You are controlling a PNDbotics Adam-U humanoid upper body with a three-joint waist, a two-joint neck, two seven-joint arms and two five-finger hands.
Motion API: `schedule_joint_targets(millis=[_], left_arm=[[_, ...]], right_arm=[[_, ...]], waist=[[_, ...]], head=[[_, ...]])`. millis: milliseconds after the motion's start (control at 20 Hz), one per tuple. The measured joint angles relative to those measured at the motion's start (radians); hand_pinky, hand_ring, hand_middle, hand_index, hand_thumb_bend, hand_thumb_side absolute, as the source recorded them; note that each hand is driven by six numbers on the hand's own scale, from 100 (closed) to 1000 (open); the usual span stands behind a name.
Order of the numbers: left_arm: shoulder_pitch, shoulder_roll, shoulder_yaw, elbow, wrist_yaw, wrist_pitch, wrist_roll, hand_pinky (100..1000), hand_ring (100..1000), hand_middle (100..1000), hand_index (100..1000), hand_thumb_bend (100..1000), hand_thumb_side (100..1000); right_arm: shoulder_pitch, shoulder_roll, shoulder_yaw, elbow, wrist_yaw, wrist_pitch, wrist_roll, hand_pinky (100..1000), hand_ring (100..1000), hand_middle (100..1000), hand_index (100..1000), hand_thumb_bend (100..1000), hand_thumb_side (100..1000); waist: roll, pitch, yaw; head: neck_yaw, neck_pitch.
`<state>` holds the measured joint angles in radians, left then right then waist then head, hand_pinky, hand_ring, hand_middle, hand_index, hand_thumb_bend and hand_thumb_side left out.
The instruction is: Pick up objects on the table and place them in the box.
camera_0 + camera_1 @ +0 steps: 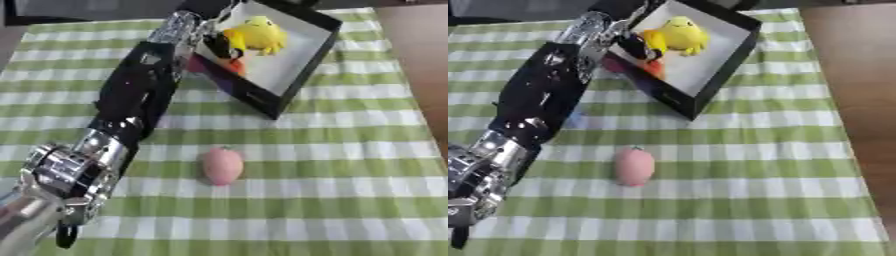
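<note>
A black box with a white inside stands at the top centre of the green checked cloth. My left arm reaches from the lower left up to the box's left wall. My left hand is over that wall, with dark fingers spread open to the left of a yellow plush toy that sits inside the box. A small orange-red thing shows just below the fingers, inside the box. A pink peach-shaped object lies on the cloth in the middle, apart from the arm. My right hand shows in no view.
The brown table edge runs down the right side beyond the cloth. Open cloth lies to the right of and below the pink object. My left forearm crosses the cloth's left half.
</note>
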<state>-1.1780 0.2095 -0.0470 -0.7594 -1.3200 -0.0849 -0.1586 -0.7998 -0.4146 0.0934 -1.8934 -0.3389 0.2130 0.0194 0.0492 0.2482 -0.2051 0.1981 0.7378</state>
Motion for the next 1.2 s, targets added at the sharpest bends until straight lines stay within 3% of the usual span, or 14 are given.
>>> schedule_joint_targets(millis=[100,300,500,800,1000,1200], left_arm=[[0.001,0.000,0.001,-0.006,0.002,0.008,0.014,766,769,810,910,635,287],[0.009,0.010,-0.007,-0.044,0.045,0.003,0.030,751,738,771,867,547,303],[0.014,0.086,-0.043,-0.123,0.221,-0.040,-0.052,752,731,759,852,468,348],[0.020,0.225,-0.129,-0.236,0.577,-0.035,-0.277,758,730,766,864,464,368],[0.031,0.259,-0.178,-0.297,0.696,0.006,-0.358,761,736,770,865,495,385],[0.095,0.328,-0.246,-0.372,0.781,0.035,-0.418,765,744,775,863,542,431]], right_arm=[[0.000,0.000,0.000,0.004,0.000,0.001,0.001,973,814,838,846,226,302],[0.010,-0.001,0.000,0.004,0.000,-0.001,-0.001,972,814,836,846,229,298],[0.036,-0.020,-0.008,0.006,0.000,-0.008,-0.012,972,814,835,846,230,297],[0.075,-0.048,-0.023,0.013,0.000,-0.009,-0.029,972,812,834,845,231,297],[0.082,-0.056,-0.028,0.014,-0.001,-0.008,-0.036,971,812,834,845,232,295],[0.100,-0.067,-0.032,0.016,-0.001,-0.011,-0.043,971,812,834,845,233,295]], waist=[[0.000,0.000,0.002],[0.000,0.000,0.026],[0.000,-0.001,0.067],[0.000,-0.020,0.128],[0.000,-0.029,0.142],[0.000,-0.042,0.171]], head=[[-0.007,0.000],[-0.036,0.014],[-0.092,0.027],[-0.182,0.027],[-0.211,0.030],[-0.235,0.034]])
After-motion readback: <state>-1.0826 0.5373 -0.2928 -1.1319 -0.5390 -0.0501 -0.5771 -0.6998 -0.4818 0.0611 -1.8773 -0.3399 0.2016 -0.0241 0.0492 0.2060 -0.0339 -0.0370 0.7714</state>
